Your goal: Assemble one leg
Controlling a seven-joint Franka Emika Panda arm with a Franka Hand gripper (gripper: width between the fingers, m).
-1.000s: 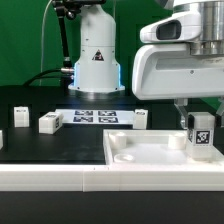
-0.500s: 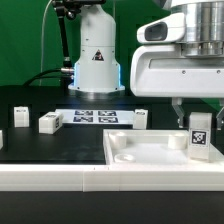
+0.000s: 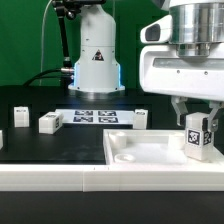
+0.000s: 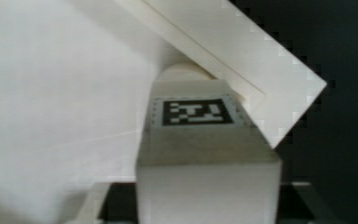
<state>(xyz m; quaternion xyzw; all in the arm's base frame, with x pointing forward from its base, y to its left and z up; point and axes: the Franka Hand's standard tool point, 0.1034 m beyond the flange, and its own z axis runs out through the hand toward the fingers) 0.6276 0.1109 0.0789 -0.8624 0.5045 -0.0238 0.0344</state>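
My gripper (image 3: 197, 120) is shut on a leg (image 3: 197, 139), a small white block with a black-and-white tag. It holds the leg upright over the near right corner of the large flat white panel (image 3: 140, 152). Whether the leg's lower end touches the panel I cannot tell. In the wrist view the leg (image 4: 202, 150) runs down from my gripper (image 4: 202, 203) to the panel's corner, with the panel's raised rim (image 4: 247, 60) beyond it. The dark fingers (image 4: 119, 203) show on either side of the leg.
Four more white legs lie on the black table: three at the exterior view's left (image 3: 50, 122) (image 3: 20, 115) and one behind the panel (image 3: 141, 119). The marker board (image 3: 92, 116) lies at the back, in front of the robot base (image 3: 95, 60).
The gripper has turned about its vertical axis with the leg in it, so the tag now faces more to the exterior view's left. The leg sits at about the same height.
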